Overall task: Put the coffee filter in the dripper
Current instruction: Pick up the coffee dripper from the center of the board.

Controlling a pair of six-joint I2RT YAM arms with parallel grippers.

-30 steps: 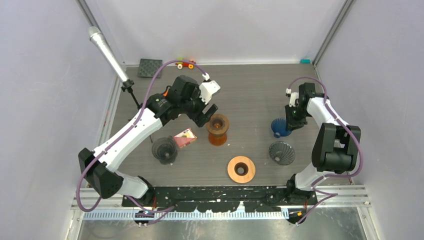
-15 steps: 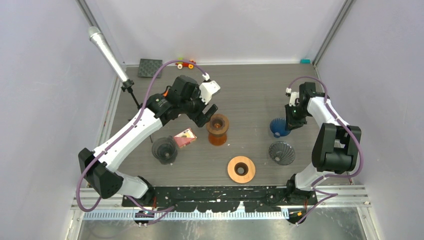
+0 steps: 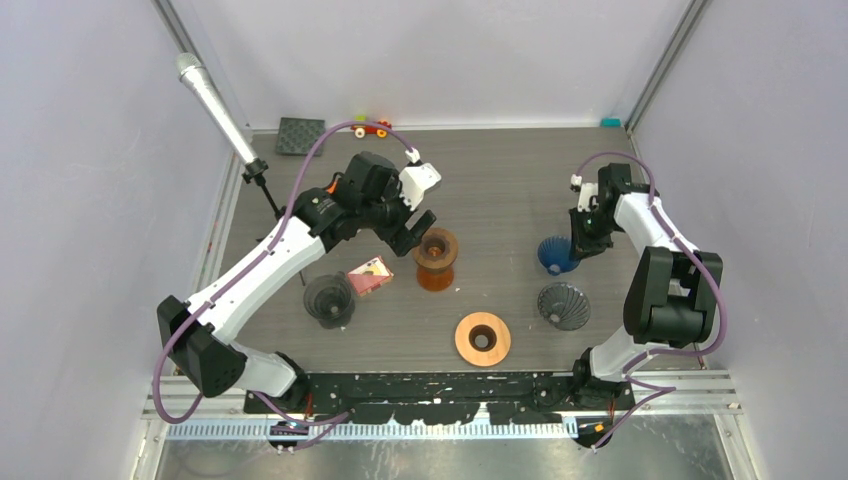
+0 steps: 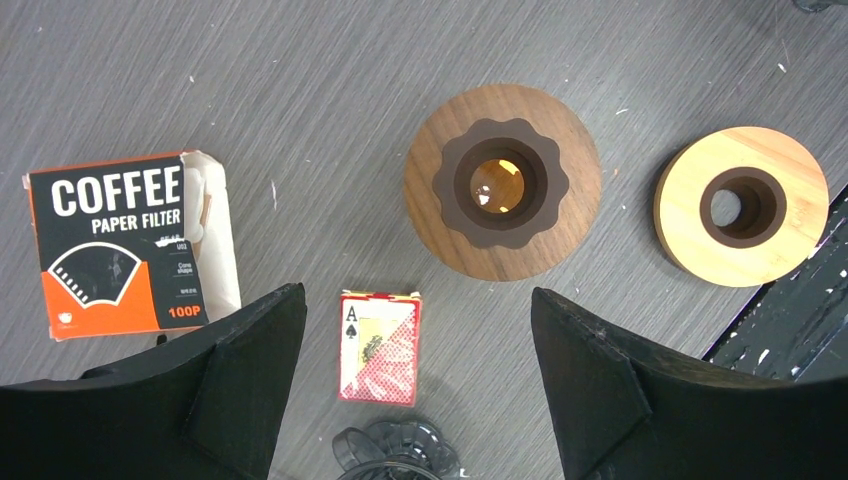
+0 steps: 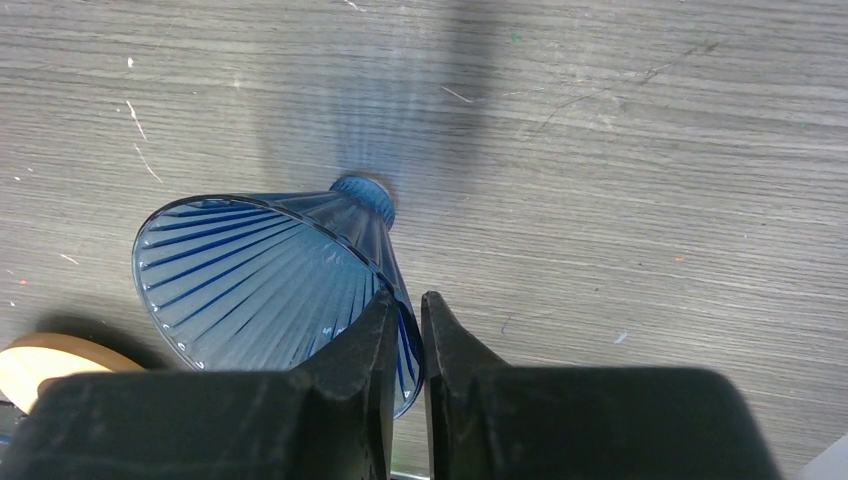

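- Left gripper point(image 4: 412, 300): jaws spread wide, nothing between them. It hangs over the table point(image 4: 300, 70), tilted well off vertical, with the card pack point(image 4: 378, 347) below the gap.
- Right gripper point(image 5: 403, 310): jaws nearly closed, pinching the rim wall of the blue dripper point(image 5: 260, 270), one finger inside the cone and one outside.
- Blue dripper, right wrist view: it is tilted, with its axis running from the narrow base at upper centre to the wide mouth at lower left. I cannot tell whether the base touches the table. In the top view it sits at centre right point(image 3: 556, 255).
- Filter box point(image 4: 120, 245): it lies flat at the left of the left wrist frame, beyond the left finger and well apart from the gap. It is not seen in the top view, so I take it to be under the left arm.
- Box outline is near square, with no clear long axis. The print reads upright. The open flap faces right, toward the walnut stand point(image 4: 500, 180), and pale filter edges show there.
- Judgement: the left arm is the nearer one to the filters. The coming move calls for a sideways shift toward frame left, then a pinch at the open right end.
- Also present: light wooden ring point(image 4: 745, 205) and a dark dripper point(image 3: 330, 298).
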